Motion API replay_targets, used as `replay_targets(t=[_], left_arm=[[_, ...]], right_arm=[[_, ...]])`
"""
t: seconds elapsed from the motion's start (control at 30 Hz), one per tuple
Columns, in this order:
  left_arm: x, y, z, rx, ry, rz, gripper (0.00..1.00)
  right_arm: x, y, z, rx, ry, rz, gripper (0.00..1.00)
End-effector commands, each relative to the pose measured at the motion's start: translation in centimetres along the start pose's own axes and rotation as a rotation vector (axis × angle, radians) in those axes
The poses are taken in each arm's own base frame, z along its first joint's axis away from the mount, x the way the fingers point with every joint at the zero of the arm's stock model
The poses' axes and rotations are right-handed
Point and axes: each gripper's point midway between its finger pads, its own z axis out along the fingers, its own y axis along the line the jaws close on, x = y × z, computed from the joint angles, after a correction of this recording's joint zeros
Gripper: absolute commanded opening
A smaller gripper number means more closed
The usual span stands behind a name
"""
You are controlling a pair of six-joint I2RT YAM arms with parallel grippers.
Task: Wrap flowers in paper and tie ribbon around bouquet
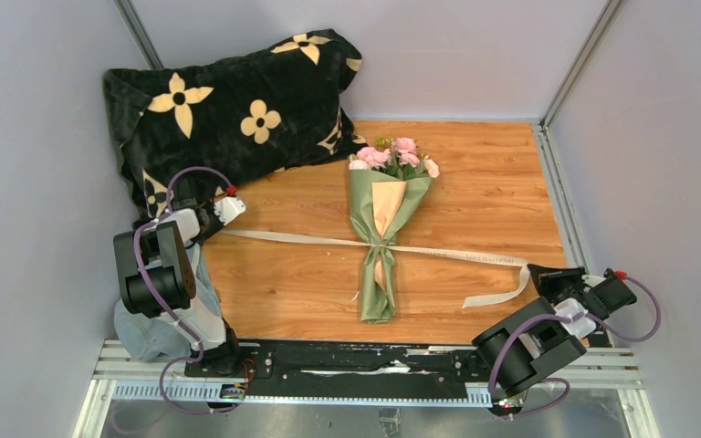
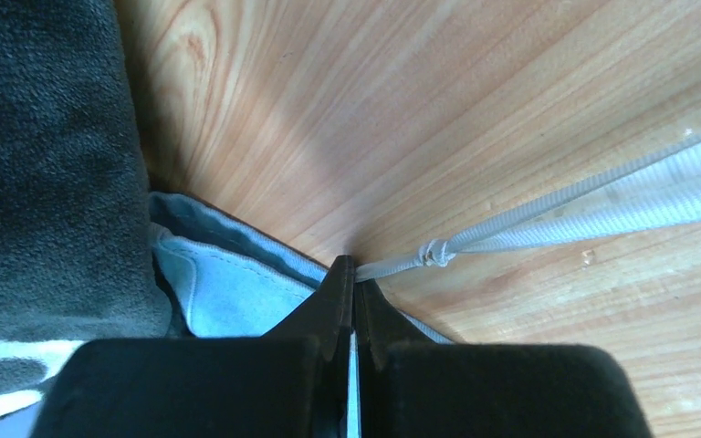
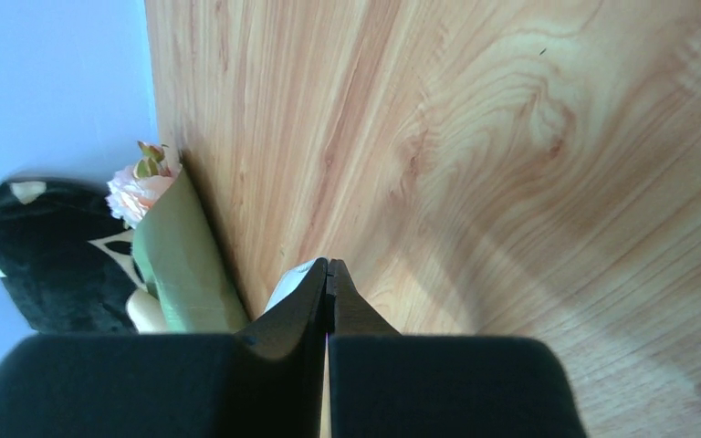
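Centrally on the wooden surface (image 1: 475,182), near the black flower-print pillow (image 1: 228,100), lies the bouquet (image 1: 383,228), pink blooms (image 1: 392,155) toward the far wall, its olive-green and tan paper (image 1: 363,196) gathered at the waist. The cream ribbon (image 1: 301,239) crosses that waist, stretched left to right. The left gripper (image 2: 354,266) is pinched together on the ribbon's knotted left end; the right gripper (image 3: 327,269) is clamped on its right part.

The wooden tabletop (image 1: 475,182) carries a bouquet (image 1: 381,219) at its middle, blooms toward the far edge. A ribbon (image 1: 456,253) crosses from left edge to right. A black pillow (image 1: 228,109) covers the far left corner, and a pale cloth (image 1: 151,333) lies at the near left.
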Motion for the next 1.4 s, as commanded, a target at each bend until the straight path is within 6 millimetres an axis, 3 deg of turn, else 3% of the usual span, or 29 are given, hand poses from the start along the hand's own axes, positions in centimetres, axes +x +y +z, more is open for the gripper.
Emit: replay_targets(t=[0.0, 0.13, 0.2, 0.3, 0.43, 0.5, 0.63, 0.7, 0.77, 0.9, 1.03, 1.13, 1.23, 1.37], left_arm=[[1.6, 1.2, -1.3, 0.008, 0.041, -0.108, 0.0], [-5.1, 0.1, -5.5, 0.146, -0.172, -0.182, 0.0], [-9.0, 0.5, -8.7, 0.172, -0.32, -0.222, 0.0], [-13.4, 2.2, -13.6, 0.156, -0.513, -0.288, 0.0], [-16.8, 6.0, -19.0, 0.082, -0.673, -0.356, 0.0], [-17.9, 8.4, -20.6, 0.019, -0.721, -0.371, 0.0], [-19.1, 14.8, -22.8, -0.195, -0.775, -0.419, 0.0], [-18.9, 17.0, -22.3, -0.265, -0.747, -0.435, 0.0], [-18.6, 19.0, -21.6, -0.325, -0.711, -0.441, 0.0], [-17.1, 20.6, -18.3, -0.385, -0.603, -0.453, 0.0], [-15.7, 20.0, -14.8, -0.382, -0.513, -0.444, 0.0], [-14.1, 19.1, -12.6, -0.38, -0.441, -0.442, 0.0], [-11.8, 18.2, -10.9, -0.372, -0.387, -0.46, 0.0], [-8.3, 17.2, -8.7, -0.363, -0.313, -0.478, 0.0]], right_arm=[[-4.5, 1.1, -0.4, 0.065, -0.172, -0.252, 0.0], [0.8, 8.5, 0.3, -0.091, -0.054, -0.576, 0.0], [3.2, 12.9, -0.5, -0.206, -0.039, -0.733, 0.0], [6.0, 19.7, -3.2, -0.405, -0.05, -0.911, 0.0], [11.0, 27.0, -8.1, -0.678, 0.023, -1.115, 0.0], [13.6, 28.6, -10.1, -0.786, 0.085, -1.196, 0.0], [15.7, 31.3, -14.3, -0.951, 0.134, -1.334, 0.0], [15.4, 31.6, -15.5, -0.954, 0.13, -1.372, 0.0], [13.8, 31.4, -15.7, -0.872, 0.07, -1.382, 0.0], [11.3, 29.4, -15.0, -0.718, -0.03, -1.394, 0.0], [9.8, 26.0, -12.8, -0.538, -0.063, -1.363, 0.0], [7.2, 23.9, -11.8, -0.384, -0.158, -1.312, 0.0], [4.7, 20.2, -10.4, -0.194, -0.243, -1.248, 0.0], [3.7, 16.5, -8.8, -0.085, -0.251, -1.13, 0.0]])
